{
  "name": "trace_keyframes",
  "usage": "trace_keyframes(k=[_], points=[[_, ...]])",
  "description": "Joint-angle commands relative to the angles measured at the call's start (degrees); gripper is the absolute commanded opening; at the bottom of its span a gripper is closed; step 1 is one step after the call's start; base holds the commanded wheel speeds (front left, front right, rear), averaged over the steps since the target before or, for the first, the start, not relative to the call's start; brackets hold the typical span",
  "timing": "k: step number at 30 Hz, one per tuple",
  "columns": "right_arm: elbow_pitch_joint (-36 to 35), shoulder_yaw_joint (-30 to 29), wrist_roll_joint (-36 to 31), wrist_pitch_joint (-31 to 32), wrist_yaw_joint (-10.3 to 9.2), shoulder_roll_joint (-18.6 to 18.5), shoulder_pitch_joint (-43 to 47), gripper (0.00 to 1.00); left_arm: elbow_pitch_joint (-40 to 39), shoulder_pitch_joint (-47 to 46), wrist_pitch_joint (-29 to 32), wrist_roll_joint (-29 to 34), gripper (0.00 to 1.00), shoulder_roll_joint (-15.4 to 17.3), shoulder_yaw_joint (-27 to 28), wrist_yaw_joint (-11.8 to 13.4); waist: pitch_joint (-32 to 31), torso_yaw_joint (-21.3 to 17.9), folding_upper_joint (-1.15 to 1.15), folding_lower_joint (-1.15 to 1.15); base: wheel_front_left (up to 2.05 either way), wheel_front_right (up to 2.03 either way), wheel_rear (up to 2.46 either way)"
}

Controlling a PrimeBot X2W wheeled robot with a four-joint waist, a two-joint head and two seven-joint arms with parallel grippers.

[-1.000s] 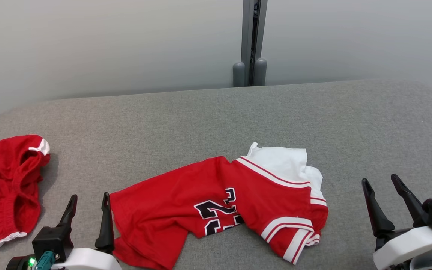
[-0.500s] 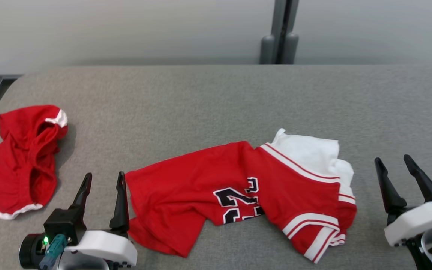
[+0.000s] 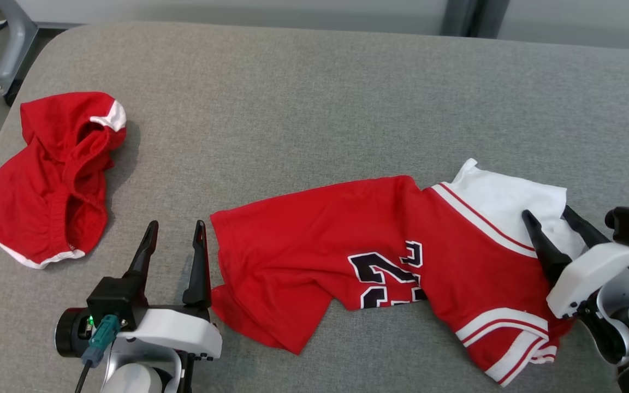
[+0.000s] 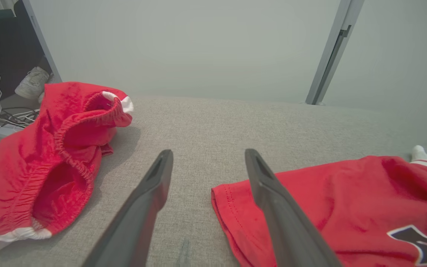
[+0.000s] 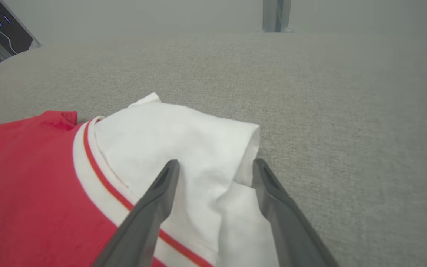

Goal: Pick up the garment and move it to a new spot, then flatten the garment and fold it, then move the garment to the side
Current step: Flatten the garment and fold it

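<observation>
Two spread grippers: right gripper has come over the garment's white sleeve at 3 o'clock; left gripper stays beside its hem.

Grey fabric surface across the middle — pale wall behind, a metal post upper right, cables far left.

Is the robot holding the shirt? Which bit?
Nothing is held. Both grippers are open: the left gripper is beside the shirt's hem, and the right gripper is over its white part.
</observation>
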Motion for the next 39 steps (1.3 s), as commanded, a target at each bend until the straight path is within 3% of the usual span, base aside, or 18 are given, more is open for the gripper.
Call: trace_keyframes(k=[1,3,5,6,12,17,24,30,36,38,39], points=[[1.0,0.8,1.0,0.2,0.01,-0.8,-1.7,1.0,0.5,-1.4,-0.5,-0.1,1.0,0.2,0.0,-0.3,0.5,0.4,0.0,0.0,0.0,0.0,0.0],[1.6,1.5,1.7,0.2,0.01,-1.0,-2.4,1.0,0.9,-1.7,-0.7,-0.2,1.0,0.1,0.0,-0.4,0.7,0.5,0.0,0.0,0.0,0.0,0.0],[2.4,2.6,3.0,0.4,0.01,-1.3,-3.7,0.38,1.4,-2.3,-0.9,-0.3,1.0,0.0,-0.1,-0.5,0.9,0.5,0.0,0.0,0.0,0.0,0.0],[2.5,3.3,4.0,0.4,0.01,-1.4,-4.4,0.0,1.6,-2.6,-1.2,-0.3,1.0,0.0,-0.1,-0.6,0.9,0.5,0.0,0.0,0.0,0.0,0.0],[0.2,5.5,7.3,-3.1,0.01,-3.8,-7.8,0.0,2.8,-3.3,-2.0,-0.7,1.0,-0.1,0.4,-0.5,1.0,-0.5,0.0,0.0,0.0,0.0,0.0],[-4.9,7.4,4.9,-7.3,0.01,-6.3,-10.2,0.0,3.1,-3.2,-2.3,-0.9,1.0,0.4,0.6,-0.6,0.5,-2.3,0.0,0.0,0.0,0.0,0.0],[-12.2,12.1,3.1,-5.4,0.0,-7.3,-2.1,0.0,3.0,-2.4,-2.0,-1.2,1.0,0.8,0.4,-0.3,-0.5,-4.6,0.0,0.0,0.0,0.0,0.0],[-10.9,12.3,4.2,-3.1,0.0,-5.0,8.4,0.0,2.9,-2.2,-1.6,-1.2,1.0,1.1,0.1,-0.2,-1.1,-5.6,0.0,0.0,0.0,0.0,0.0],[-6.1,10.8,3.7,-5.5,0.0,-1.8,10.9,0.0,2.7,-1.7,-1.0,-1.4,1.0,1.7,0.0,-0.1,-2.0,-6.4,0.0,0.0,0.0,0.0,0.0],[-5.6,10.2,3.4,-7.0,0.0,-0.8,10.6,0.8,2.6,-1.3,-0.8,-1.5,1.0,2.0,-0.1,-0.1,-2.4,-6.6,0.0,0.0,0.0,0.0,0.0],[-5.6,9.8,3.4,-7.7,0.0,-0.3,10.5,1.0,2.5,-1.0,-0.6,-1.6,1.0,2.1,-0.1,-0.1,-2.7,-6.7,0.0,0.0,0.0,0.0,0.0]])
